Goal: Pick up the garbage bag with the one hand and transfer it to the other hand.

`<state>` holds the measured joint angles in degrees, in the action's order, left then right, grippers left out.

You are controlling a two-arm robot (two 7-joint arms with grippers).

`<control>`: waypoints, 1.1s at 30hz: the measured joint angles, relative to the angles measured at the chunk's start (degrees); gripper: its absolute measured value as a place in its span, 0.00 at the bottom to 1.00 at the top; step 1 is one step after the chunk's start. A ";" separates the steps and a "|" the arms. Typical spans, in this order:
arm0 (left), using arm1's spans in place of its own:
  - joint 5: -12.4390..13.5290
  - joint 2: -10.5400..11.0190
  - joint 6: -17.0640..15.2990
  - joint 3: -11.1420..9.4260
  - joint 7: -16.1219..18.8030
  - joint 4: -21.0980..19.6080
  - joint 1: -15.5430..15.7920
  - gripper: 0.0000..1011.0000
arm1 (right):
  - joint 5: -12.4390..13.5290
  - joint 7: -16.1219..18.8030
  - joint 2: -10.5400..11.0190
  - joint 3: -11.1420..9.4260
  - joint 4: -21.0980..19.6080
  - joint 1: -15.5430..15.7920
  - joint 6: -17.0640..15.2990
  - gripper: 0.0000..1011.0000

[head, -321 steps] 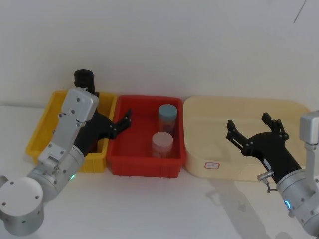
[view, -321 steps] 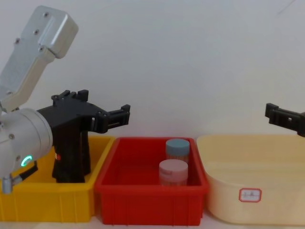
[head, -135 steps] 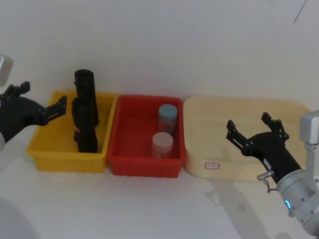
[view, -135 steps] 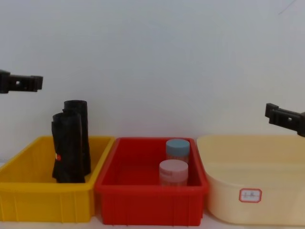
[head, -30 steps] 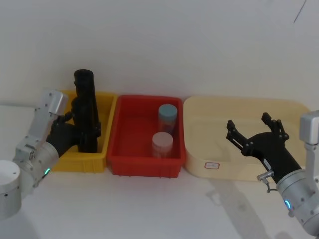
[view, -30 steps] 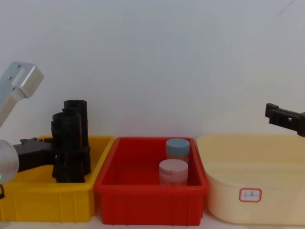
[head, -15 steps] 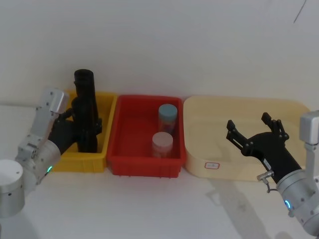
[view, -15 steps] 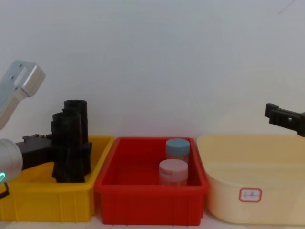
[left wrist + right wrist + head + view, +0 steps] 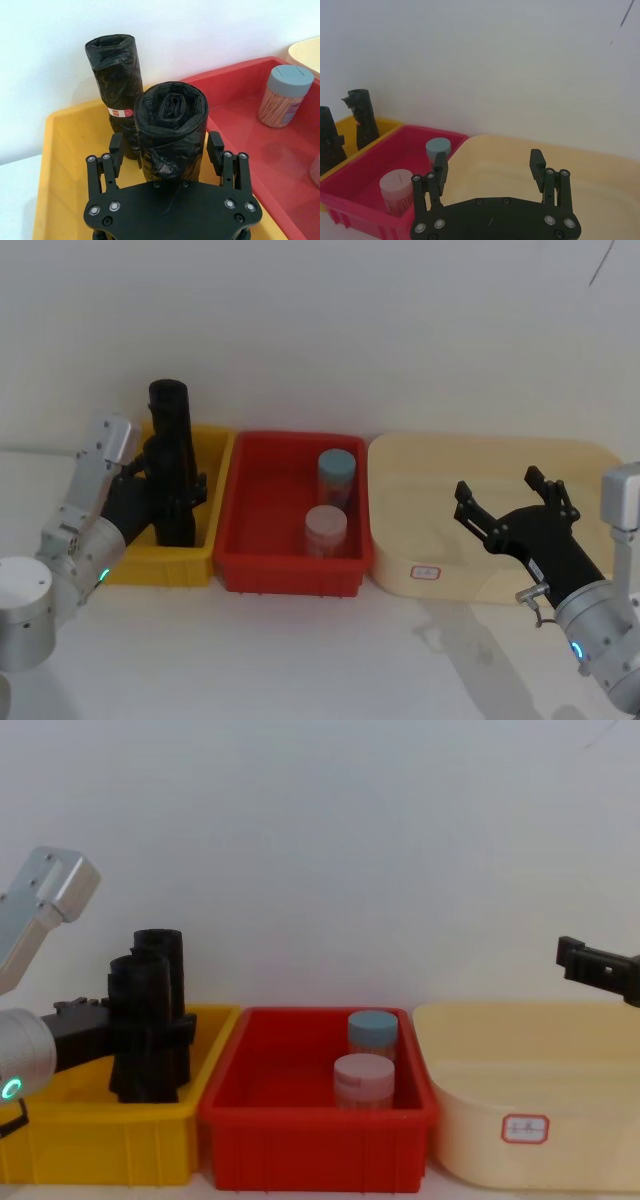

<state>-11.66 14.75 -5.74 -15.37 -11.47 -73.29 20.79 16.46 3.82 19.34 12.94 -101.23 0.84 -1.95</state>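
Left gripper has closed in on the front bag

Head: left gripper [image 9: 186,497] has slid around the bag [image 9: 175,522], 1 of 2 rolls upright in the yellow bin [image 9: 170,568]. Left wrist: fingers spread, not clamping. Right wrist: right gripper [image 9: 488,160] splayed over the tub [image 9: 600,170].

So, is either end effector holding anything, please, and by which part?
Nothing is held. The left end effector is open, straddling the nearer garbage bag around its middle, unclamped; the right end effector is open and empty.
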 joint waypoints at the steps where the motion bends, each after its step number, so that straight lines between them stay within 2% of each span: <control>1: 0.04 -0.07 0.08 0.01 -0.01 0.12 0.06 0.98 | 0.00 0.00 0.00 0.00 0.00 0.00 0.00 0.99; 8: 0.16 -0.28 0.32 0.05 -0.05 0.53 0.30 0.86 | 0.00 0.00 0.00 0.00 0.00 0.00 0.00 0.99; 10: 0.18 -0.33 0.38 0.07 -0.07 0.65 0.36 0.77 | 0.00 0.00 0.00 0.00 0.00 0.00 0.00 0.99; 11: 0.20 -0.35 0.39 0.07 -0.07 0.67 0.37 0.77 | 0.00 0.00 0.00 0.00 0.00 0.00 0.00 0.99; 13: 0.22 -0.39 0.44 0.08 -0.08 0.73 0.40 0.68 | 0.00 0.00 0.00 0.00 0.00 0.00 0.00 0.99; 15: 0.22 -0.40 0.46 0.09 -0.09 0.75 0.42 0.66 | 0.00 0.00 0.00 0.00 0.00 0.00 0.00 0.99; 17: 0.24 -0.44 0.50 0.10 -0.10 0.83 0.46 0.56 | 0.00 0.00 0.00 0.00 0.00 0.00 0.00 0.99; 18: 0.25 -0.45 0.51 0.10 -0.10 0.85 0.48 0.56 | 0.00 0.00 0.00 0.00 0.00 0.00 0.00 0.99; 20: 0.26 -0.47 0.54 0.10 -0.10 0.89 0.50 0.49 | 0.00 0.00 0.00 0.00 0.00 0.00 0.00 0.99; 27: 0.31 -0.50 0.57 0.09 -0.11 0.97 0.53 0.44 | 0.01 0.18 -0.07 0.09 0.25 -0.47 -0.54 0.99; 33: 0.33 -0.52 0.60 0.09 -0.10 1.01 0.56 0.41 | 0.70 1.42 -0.59 0.64 1.42 -2.76 -3.47 0.99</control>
<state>-11.33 14.22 -5.14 -15.28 -11.56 -72.27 21.34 17.16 5.25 18.75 13.58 -99.81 -1.92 -5.43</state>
